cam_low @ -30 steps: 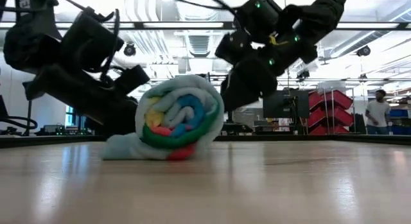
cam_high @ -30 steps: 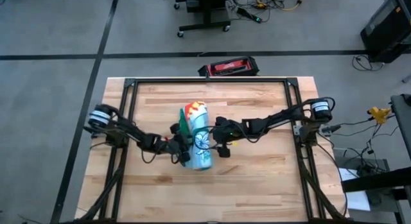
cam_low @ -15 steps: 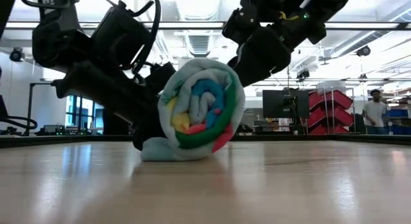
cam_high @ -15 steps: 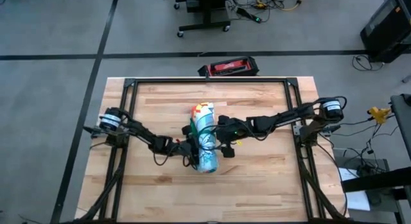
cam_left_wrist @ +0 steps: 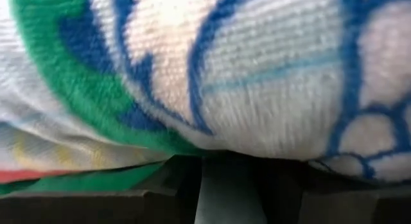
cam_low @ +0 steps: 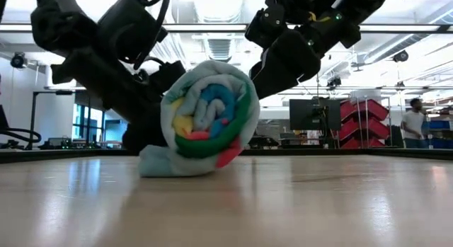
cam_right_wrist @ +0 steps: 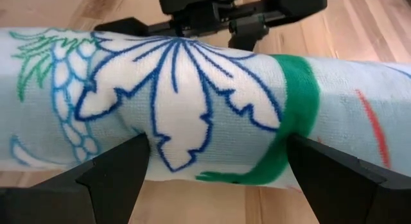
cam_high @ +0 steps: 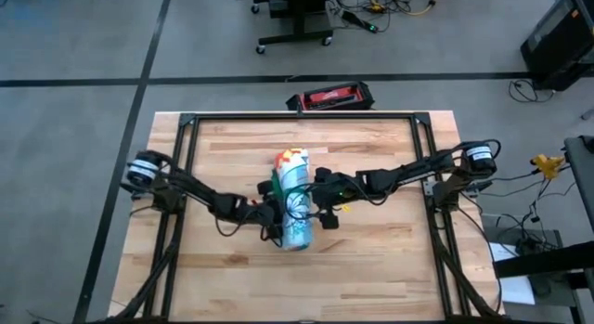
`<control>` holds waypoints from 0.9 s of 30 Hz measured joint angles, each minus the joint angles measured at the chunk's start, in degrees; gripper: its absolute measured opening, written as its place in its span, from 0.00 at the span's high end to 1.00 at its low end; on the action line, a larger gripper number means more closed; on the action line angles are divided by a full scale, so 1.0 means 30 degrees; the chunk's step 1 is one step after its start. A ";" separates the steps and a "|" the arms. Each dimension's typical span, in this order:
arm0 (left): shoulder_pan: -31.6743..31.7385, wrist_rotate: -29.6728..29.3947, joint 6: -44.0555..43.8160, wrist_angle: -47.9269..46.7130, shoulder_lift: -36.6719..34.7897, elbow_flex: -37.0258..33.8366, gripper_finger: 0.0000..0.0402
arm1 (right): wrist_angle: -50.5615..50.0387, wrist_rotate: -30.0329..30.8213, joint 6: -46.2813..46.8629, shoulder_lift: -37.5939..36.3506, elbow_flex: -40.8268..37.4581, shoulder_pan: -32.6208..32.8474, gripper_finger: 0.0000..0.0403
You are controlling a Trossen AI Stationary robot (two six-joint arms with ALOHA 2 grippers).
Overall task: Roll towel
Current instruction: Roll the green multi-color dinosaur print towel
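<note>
we've got the soft dinosaur-print towel (cam_high: 292, 201) rolled tight; left gripper (cam_high: 271, 215) pressed against it, right gripper (cam_right_wrist: 212, 169) spread wide.

grey floor (cam_high: 74, 45) (black-taped) around a wooden table (cam_high: 371, 268).

blocked: towel (cam_high: 293, 205) mid-table, arms flanking | free: table (cam_high: 371, 268) near, far edges
</note>
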 joint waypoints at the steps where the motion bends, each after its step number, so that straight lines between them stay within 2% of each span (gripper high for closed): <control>1: 0.0000 -0.0041 -0.0052 -0.0201 -0.0141 0.0000 0.71 | 0.0015 0.0000 -0.0005 0.0000 0.0000 0.0000 0.14; 13: 0.0000 -0.0166 -0.0460 -0.2998 -0.1355 0.0413 0.71 | 0.0638 -0.0066 0.0515 0.0250 -0.0007 -0.0003 0.14; 18: 0.0000 -0.0225 -0.0836 -0.5631 -0.1462 0.1314 0.71 | 0.1595 -0.0102 0.0648 0.1189 -0.0007 0.0000 0.14; 27: -0.0061 -0.0174 -0.2067 -1.0090 -0.2498 0.2771 0.71 | 0.1922 0.0750 0.0709 0.1341 -0.0029 0.0000 0.14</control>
